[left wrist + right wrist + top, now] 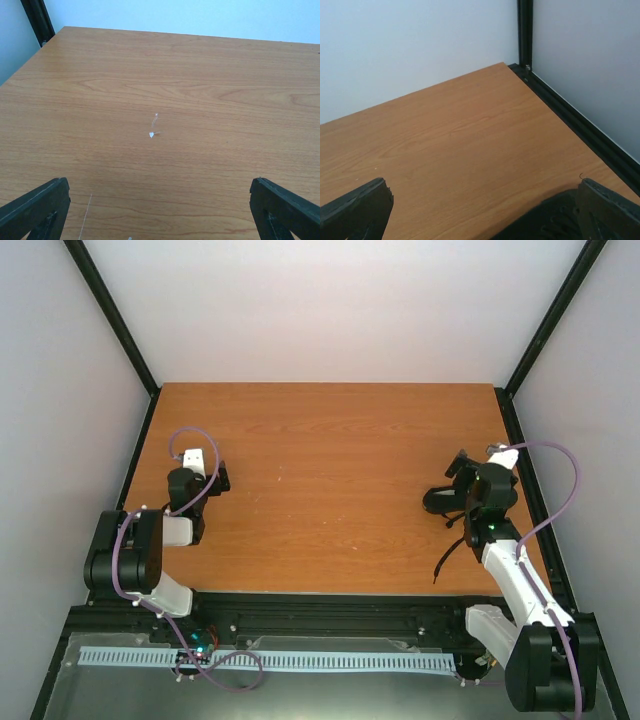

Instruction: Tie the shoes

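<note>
The small black shoe [440,502] lies on the right side of the wooden table [330,470], partly under my right arm. A thin black lace [447,558] trails from it toward the near edge. In the right wrist view the shoe's top [545,222] shows at the bottom edge, just inside the right finger [610,210]. My right gripper [465,472] [484,187] is open wide and empty, right above the shoe. My left gripper [220,478] [159,187] is open and empty over bare table at the far left, well away from the shoe.
Black frame posts and white walls close in the table on the left, right and back; the right rail [580,125] runs close by the shoe. A tiny white scrap [151,134] lies on the wood ahead of the left gripper.
</note>
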### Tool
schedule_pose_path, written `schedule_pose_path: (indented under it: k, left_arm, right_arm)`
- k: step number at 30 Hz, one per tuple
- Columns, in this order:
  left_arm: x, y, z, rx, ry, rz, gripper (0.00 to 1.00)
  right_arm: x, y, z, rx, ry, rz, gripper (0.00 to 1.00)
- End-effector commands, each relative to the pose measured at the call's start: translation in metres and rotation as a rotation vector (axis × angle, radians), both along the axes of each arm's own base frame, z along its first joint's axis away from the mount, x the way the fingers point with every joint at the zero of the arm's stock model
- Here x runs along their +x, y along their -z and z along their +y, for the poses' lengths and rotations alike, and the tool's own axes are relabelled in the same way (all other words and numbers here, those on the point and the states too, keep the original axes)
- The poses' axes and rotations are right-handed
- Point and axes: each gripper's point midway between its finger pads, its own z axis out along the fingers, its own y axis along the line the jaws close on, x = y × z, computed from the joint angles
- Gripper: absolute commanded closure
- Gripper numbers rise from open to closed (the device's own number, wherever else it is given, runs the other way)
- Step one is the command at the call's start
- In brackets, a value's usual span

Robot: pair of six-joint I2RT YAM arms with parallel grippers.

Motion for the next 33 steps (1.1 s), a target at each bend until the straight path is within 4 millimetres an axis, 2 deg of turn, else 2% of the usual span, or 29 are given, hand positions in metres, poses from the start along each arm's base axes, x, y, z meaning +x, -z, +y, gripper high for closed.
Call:
schedule_pose_path:
  k: [1,3,7,10,13,17,21,24,30,33]
  left_arm:
    - [0.009,-0.027,0.001,0.023,0.005,-0.092,0.00]
    - [0.009,-0.027,0.001,0.023,0.004,-0.091,0.00]
    - [0.009,-0.027,0.001,0.023,0.004,-0.092,0.00]
    - [0.009,-0.027,0.001,0.023,0.004,-0.092,0.00]
    - [0.009,-0.027,0.001,0.023,0.004,-0.092,0.00]
    - [0.009,-0.026,0.002,0.023,0.003,-0.091,0.00]
    - [0.009,-0.027,0.001,0.023,0.004,-0.092,0.00]
    - [0.009,-0.027,0.001,0.023,0.004,-0.092,0.00]
    - [0.009,-0.027,0.001,0.023,0.004,-0.092,0.00]
    - [0.009,-0.027,0.001,0.023,0.004,-0.092,0.00]
  right_arm:
    - [-0.014,0.006,-0.022,0.030,0.151,0.022,0.00]
    - [-0.020,0.012,-0.030,0.054,0.215,0.038,0.00]
    - [-0.016,0.013,-0.018,0.073,0.143,0.060,0.00]
    - [-0.014,0.026,-0.008,0.128,0.103,0.141,0.00]
    - [-0.012,0.045,0.007,0.170,0.036,0.282,0.00]
    - [-0.012,0.066,0.040,0.215,-0.085,0.422,0.00]
    - [-0.020,0.089,0.061,0.203,-0.086,0.527,0.00]
    - [-0.021,0.108,0.062,0.171,-0.052,0.582,0.00]
    - [-0.013,0.131,0.056,0.117,0.016,0.650,0.00]
    - [-0.012,0.143,0.053,0.106,0.042,0.673,0.07]
